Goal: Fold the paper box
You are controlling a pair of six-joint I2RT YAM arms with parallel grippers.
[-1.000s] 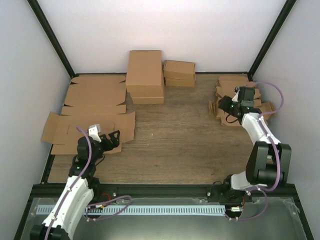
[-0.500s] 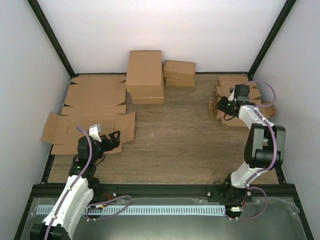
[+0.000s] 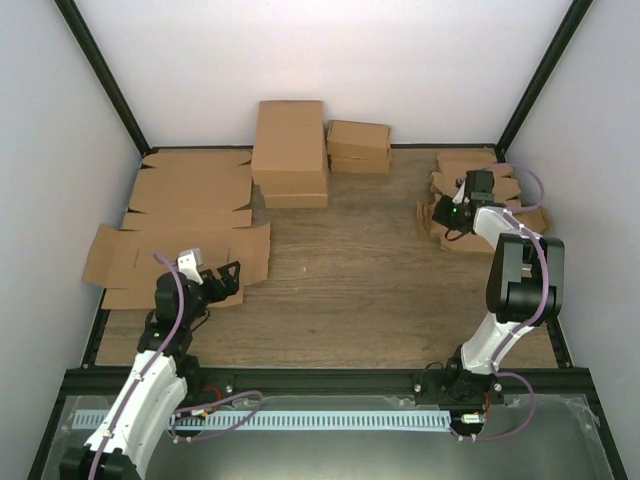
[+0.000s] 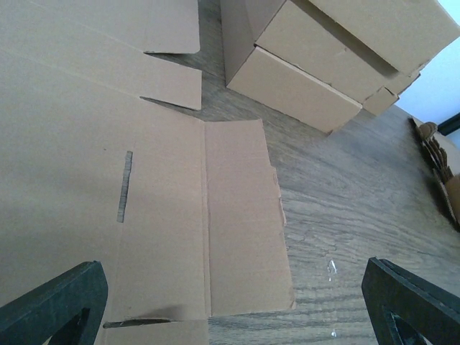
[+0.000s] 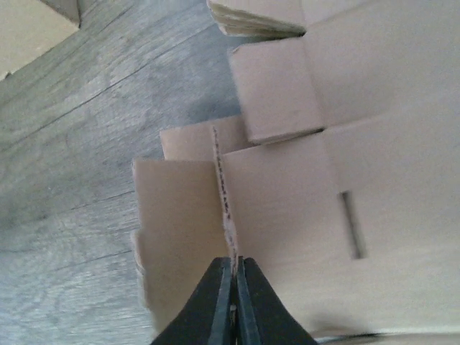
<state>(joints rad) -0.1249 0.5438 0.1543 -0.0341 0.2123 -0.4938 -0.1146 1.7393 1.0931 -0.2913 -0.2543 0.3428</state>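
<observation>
Closing is the change: a second ago the right gripper [image 3: 447,212] stood half apart, short of the pile of small cut-outs [image 3: 480,165]. Now it reaches the pile's near-left edge, to the right of the big folded boxes [image 3: 290,150] and nearer the arms than they are. The right wrist view shows its fingers [image 5: 219,287] pinched together on a thin cardboard edge. That edge appears to be a flap of the paper box [image 5: 280,201], seen edge-on, with the rest of the piece lying flat on the pile. The arm has also come down closer to the table [image 3: 370,290].

I judge this to be the pick-up step. One flat blank is now clamped, so it can be pulled free of the pile, and no folding has begun.

Nothing has changed on the other side. The left gripper [image 3: 225,275] hangs fully released and holds nothing, left of the big folded boxes and nearer the arms. It hovers over the edge of a large flat sheet [image 4: 86,144].

No brand, label or writing can be read anywhere. The cardboard is plain brown, marked only by slots and crease lines.
</observation>
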